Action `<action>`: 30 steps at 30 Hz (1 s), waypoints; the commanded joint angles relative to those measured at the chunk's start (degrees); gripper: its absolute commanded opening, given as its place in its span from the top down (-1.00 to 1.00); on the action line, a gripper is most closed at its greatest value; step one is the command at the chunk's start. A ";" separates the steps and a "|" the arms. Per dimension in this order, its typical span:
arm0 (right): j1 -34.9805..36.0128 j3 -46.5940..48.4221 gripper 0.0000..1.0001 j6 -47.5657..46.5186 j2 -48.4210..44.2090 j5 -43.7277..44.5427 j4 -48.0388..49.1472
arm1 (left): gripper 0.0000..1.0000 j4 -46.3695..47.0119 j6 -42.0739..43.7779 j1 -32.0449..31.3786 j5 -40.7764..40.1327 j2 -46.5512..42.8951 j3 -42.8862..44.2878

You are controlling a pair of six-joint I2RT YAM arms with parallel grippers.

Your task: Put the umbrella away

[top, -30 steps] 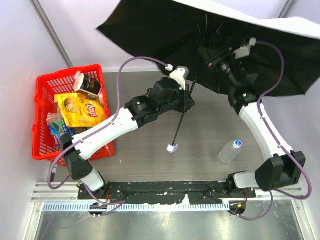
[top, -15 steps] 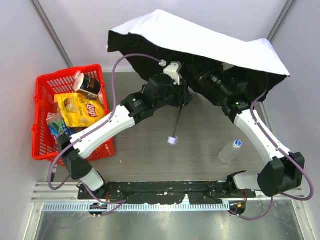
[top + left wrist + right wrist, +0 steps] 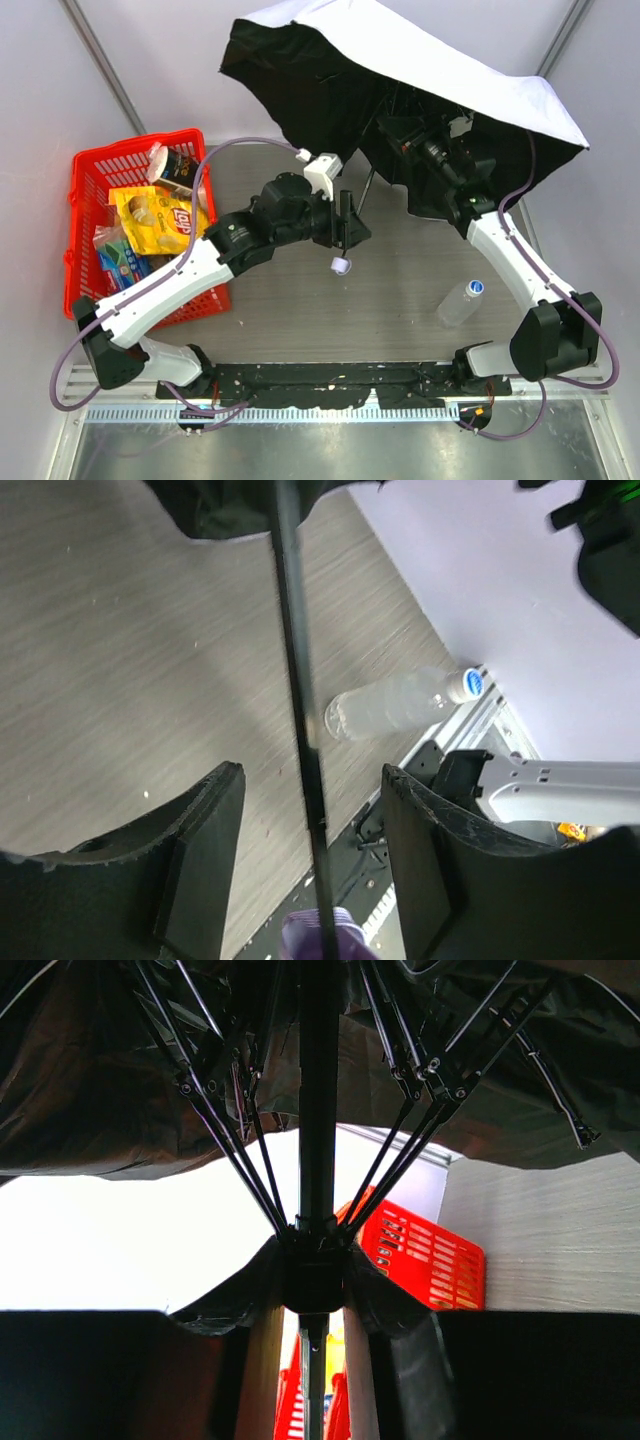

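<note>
The umbrella [image 3: 400, 60] stands open over the back of the table, pale outside and black inside. Its thin black shaft [image 3: 297, 700] passes between my left gripper's [image 3: 315, 870] spread fingers without touching either one. The small handle [image 3: 341, 265] with its lavender strap hangs just below that gripper [image 3: 345, 228]. Under the canopy, my right gripper [image 3: 313, 1290] is shut on the black runner [image 3: 313, 1265] where the ribs meet the shaft. In the top view the right gripper [image 3: 405, 133] is mostly lost in the canopy's dark underside.
A red basket [image 3: 90, 170] with snack packets stands at the left edge of the table, also visible behind the shaft as the basket [image 3: 430, 1250]. A clear water bottle [image 3: 460, 302] with a blue cap stands at the near right; the left wrist view shows the bottle [image 3: 400, 702].
My left gripper has opened off the shaft and drawn back toward the near left. The canopy has swung and tilted, and the handle has risen slightly. The right gripper keeps its hold.
</note>
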 commanded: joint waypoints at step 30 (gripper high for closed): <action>18.70 -15.48 0.99 -6.28 -14.74 14.56 3.30 | 1.00 -3.82 4.62 -1.30 -20.35 -0.16 5.86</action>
